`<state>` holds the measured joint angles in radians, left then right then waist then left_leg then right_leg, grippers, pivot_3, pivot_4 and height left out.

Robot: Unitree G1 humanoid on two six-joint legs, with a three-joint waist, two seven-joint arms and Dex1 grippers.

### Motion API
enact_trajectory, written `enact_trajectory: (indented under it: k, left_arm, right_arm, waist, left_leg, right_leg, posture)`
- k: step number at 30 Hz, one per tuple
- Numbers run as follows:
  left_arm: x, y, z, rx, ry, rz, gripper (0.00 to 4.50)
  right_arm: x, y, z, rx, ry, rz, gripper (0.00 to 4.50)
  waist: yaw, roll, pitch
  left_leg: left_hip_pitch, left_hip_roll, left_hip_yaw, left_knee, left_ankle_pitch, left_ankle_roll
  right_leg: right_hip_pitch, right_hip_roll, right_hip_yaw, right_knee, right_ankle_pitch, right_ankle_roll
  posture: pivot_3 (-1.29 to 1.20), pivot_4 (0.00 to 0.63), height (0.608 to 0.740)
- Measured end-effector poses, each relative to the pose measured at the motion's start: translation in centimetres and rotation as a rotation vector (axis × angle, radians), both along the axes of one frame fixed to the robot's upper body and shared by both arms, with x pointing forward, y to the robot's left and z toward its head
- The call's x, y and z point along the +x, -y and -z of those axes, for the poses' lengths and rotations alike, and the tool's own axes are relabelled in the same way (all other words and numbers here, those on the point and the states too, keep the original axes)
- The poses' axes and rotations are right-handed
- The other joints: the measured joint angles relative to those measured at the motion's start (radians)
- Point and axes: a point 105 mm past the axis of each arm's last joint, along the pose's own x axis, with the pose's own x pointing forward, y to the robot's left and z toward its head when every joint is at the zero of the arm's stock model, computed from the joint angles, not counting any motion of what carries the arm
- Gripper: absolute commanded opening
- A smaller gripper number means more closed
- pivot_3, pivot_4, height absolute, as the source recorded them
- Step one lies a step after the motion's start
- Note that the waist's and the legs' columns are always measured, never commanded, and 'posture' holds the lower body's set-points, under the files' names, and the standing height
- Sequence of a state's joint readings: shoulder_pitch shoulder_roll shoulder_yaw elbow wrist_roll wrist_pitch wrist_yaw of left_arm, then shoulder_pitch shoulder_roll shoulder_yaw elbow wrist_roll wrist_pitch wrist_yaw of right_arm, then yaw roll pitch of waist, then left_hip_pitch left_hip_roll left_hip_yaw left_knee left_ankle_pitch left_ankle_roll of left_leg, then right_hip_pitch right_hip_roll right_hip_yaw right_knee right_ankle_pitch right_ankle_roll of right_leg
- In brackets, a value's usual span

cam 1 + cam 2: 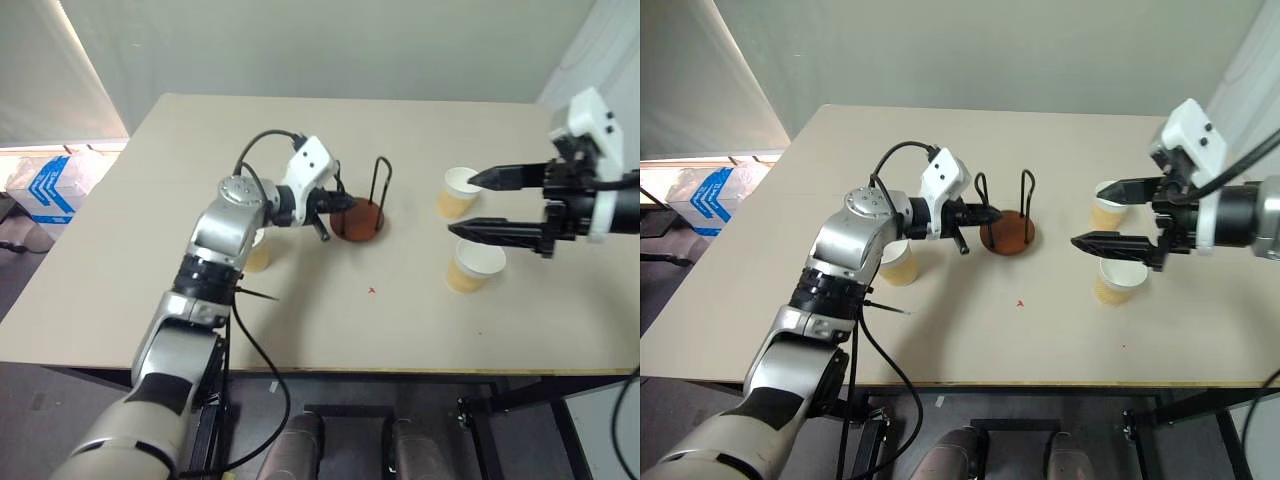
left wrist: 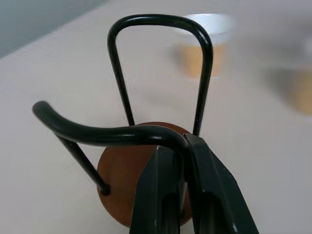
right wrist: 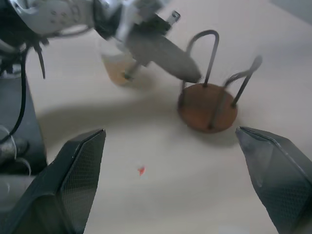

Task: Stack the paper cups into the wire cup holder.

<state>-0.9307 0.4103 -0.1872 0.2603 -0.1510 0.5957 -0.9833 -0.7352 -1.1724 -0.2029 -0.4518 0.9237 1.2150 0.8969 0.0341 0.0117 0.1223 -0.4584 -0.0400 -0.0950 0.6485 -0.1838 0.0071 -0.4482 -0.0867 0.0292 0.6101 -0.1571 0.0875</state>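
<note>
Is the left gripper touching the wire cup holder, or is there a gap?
Touching. In the left wrist view, the left gripper has its two black fingers closed on the top of the near wire loop of the wire cup holder, with no gap between them.

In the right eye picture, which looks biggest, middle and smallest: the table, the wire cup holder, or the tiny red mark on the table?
1. The table, biggest by far.
2. The wire cup holder, which the shut left gripper holds by one wire loop.
3. The red mark, just a speck.
</note>
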Motion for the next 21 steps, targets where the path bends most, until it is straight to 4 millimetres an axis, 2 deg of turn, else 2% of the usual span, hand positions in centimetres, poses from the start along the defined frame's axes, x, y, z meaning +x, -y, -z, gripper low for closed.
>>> enact_trajectory:
  k: [3,5,7,9,13,15,20,21]
  left_arm:
    - [-2.2,0.3,1.7,0.055,-0.045,0.094,0.03]
    - [-3.4,0.9,2.9,0.069,-0.082,0.149,0.03]
    - [-4.1,1.7,3.0,0.071,-0.088,0.188,0.03]
    - [-4.7,2.4,3.4,0.068,-0.096,0.218,0.03]
    - [-5.5,3.8,3.8,0.064,-0.105,0.269,0.03]
    - [-5.6,4.0,3.9,0.065,-0.107,0.278,0.03]
    - [-5.5,4.1,4.3,0.097,-0.069,0.295,0.03]
    - [-5.4,4.0,4.3,0.103,-0.057,0.294,0.30]
  right_arm:
    - [-1.2,1.4,0.6,-0.066,-0.056,0.029,4.50]
    - [-1.5,2.0,0.2,-0.087,-0.054,0.042,4.50]
    - [-1.8,2.1,-0.3,-0.094,-0.035,0.044,4.50]
    - [-1.9,2.1,-0.3,-0.094,-0.036,0.040,4.50]
    - [-2.1,1.9,0.2,-0.097,-0.050,0.031,4.50]
    - [-2.1,1.9,0.2,-0.099,-0.050,0.029,4.50]
    - [-2.2,1.7,0.2,-0.087,-0.039,0.027,4.50]
    - [-2.2,1.7,0.2,-0.085,-0.037,0.027,4.50]
  waist:
    - [0.002,0.000,0.000]
    - [0.002,0.000,0.000]
    - [0.003,0.000,0.000]
    - [0.003,0.000,0.000]
    - [0.002,0.000,0.000]
    - [0.002,0.000,0.000]
    - [0.002,0.000,0.000]
    - [0.002,0.000,0.000]
  left_leg:
    - [0.000,0.000,0.000,0.000,-0.001,0.000]
    - [0.000,0.000,0.000,0.001,-0.001,0.000]
    - [0.001,0.000,0.000,0.002,-0.001,0.001]
    - [0.004,-0.001,0.000,0.002,-0.006,0.010]
    - [0.004,-0.001,0.000,0.005,-0.005,0.012]
    - [0.004,-0.001,0.000,0.006,-0.005,0.012]
    - [0.004,-0.001,0.000,0.008,-0.005,0.013]
    - [0.004,-0.001,0.000,0.008,-0.005,0.013]
  right_leg:
    - [0.000,-0.001,0.000,0.000,-0.002,0.001]
    - [0.000,-0.001,0.000,0.000,-0.003,-0.002]
    - [0.002,-0.001,0.000,0.001,-0.004,-0.004]
    - [0.005,-0.001,0.001,0.000,-0.004,-0.005]
    - [0.006,-0.001,0.001,0.000,-0.004,0.000]
    - [0.007,-0.001,0.002,0.000,-0.006,0.005]
    - [0.008,-0.001,0.002,0.000,-0.007,0.007]
    - [0.008,-0.001,0.002,0.000,-0.006,0.007]
  posture:
    - [0.00,0.150,0.740]
    - [0.00,0.150,0.740]
    - [0.00,0.150,0.740]
    - [0.00,0.150,0.740]
    - [0.00,0.150,0.740]
    - [0.00,0.150,0.740]
    - [0.00,0.150,0.740]
    - [0.00,0.150,0.740]
